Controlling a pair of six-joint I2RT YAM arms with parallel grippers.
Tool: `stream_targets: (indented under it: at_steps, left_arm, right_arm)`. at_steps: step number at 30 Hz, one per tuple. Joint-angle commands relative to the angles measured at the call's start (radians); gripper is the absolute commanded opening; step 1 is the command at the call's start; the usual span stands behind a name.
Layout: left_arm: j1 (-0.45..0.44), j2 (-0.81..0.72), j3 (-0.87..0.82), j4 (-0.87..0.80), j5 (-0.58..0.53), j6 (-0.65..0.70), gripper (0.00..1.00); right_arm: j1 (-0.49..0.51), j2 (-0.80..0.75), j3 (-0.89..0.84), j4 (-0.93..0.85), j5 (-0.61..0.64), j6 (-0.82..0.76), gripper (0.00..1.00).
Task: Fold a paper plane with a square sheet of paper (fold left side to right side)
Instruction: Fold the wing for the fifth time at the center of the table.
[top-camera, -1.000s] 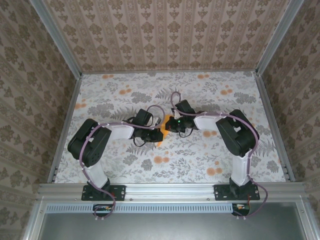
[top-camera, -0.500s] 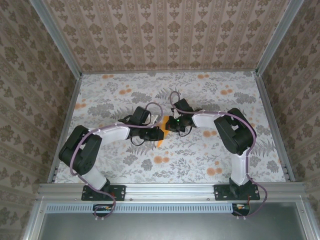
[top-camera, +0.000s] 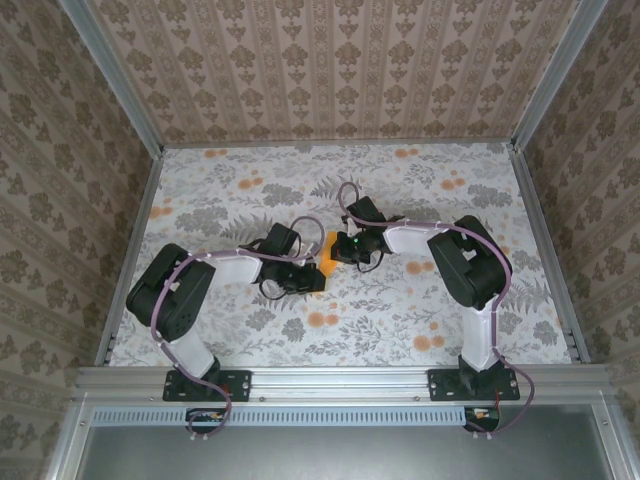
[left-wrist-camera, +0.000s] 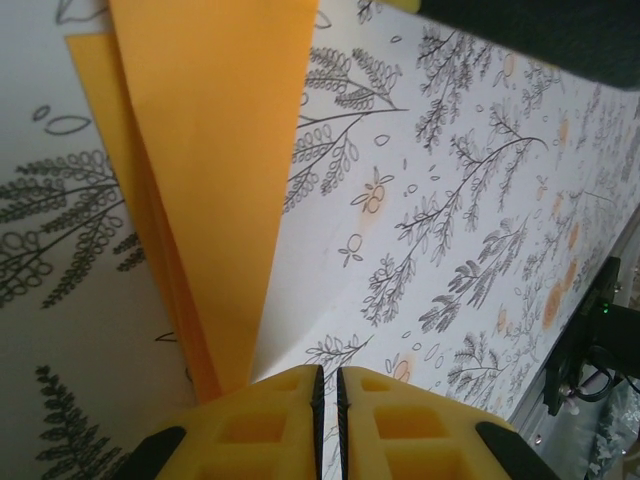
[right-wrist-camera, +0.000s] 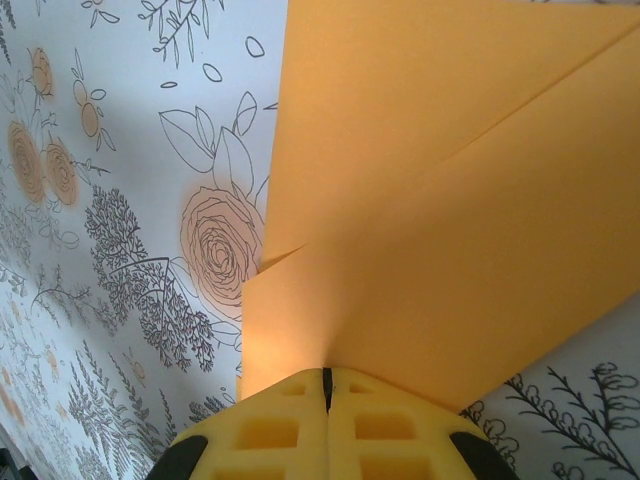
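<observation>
The orange sheet of paper (top-camera: 326, 250) lies folded into layers on the floral cloth at mid-table, between both grippers. In the left wrist view the paper (left-wrist-camera: 210, 150) narrows to a tip just left of my left gripper (left-wrist-camera: 327, 370). Its yellow jaws stand a thin slit apart with only cloth showing between them. From above, the left gripper (top-camera: 312, 272) sits at the paper's near left edge. In the right wrist view the paper (right-wrist-camera: 430, 200) shows a diagonal fold line. My right gripper (right-wrist-camera: 327, 372) is shut, pressing its tips down on the paper, and reaches in from the right (top-camera: 342, 248).
The floral cloth (top-camera: 400, 190) covers the table inside patterned walls with metal rails (top-camera: 540, 220). The front rail (top-camera: 340, 380) carries both arm bases. Part of the right arm (left-wrist-camera: 605, 340) shows at the edge of the left wrist view.
The left arm swung its elbow outward and partly back, and its gripper shifted along the paper's near edge, covering the orange tip that showed below it. The right arm stayed put.
</observation>
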Motion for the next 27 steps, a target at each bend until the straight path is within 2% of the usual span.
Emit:
stream_targets:
  at_steps: [1, 13, 21, 27]
  left_arm:
    - [0.007, 0.015, -0.019, 0.026, 0.005, -0.013, 0.14]
    - [0.013, 0.029, -0.061, 0.076, 0.001, -0.034, 0.14]
    - [0.018, -0.041, -0.118, 0.062, 0.003, -0.048, 0.12]
    - [0.037, -0.105, -0.107, 0.066, 0.050, -0.060, 0.10]
  right_arm:
    - [0.002, 0.034, 0.006, -0.084, 0.057, -0.022, 0.00]
    - [0.003, 0.034, 0.018, -0.114, 0.070, -0.033, 0.00]
    - [0.002, 0.043, 0.034, -0.146, 0.089, -0.042, 0.00]
    - [0.002, 0.041, 0.036, -0.145, 0.087, -0.041, 0.00]
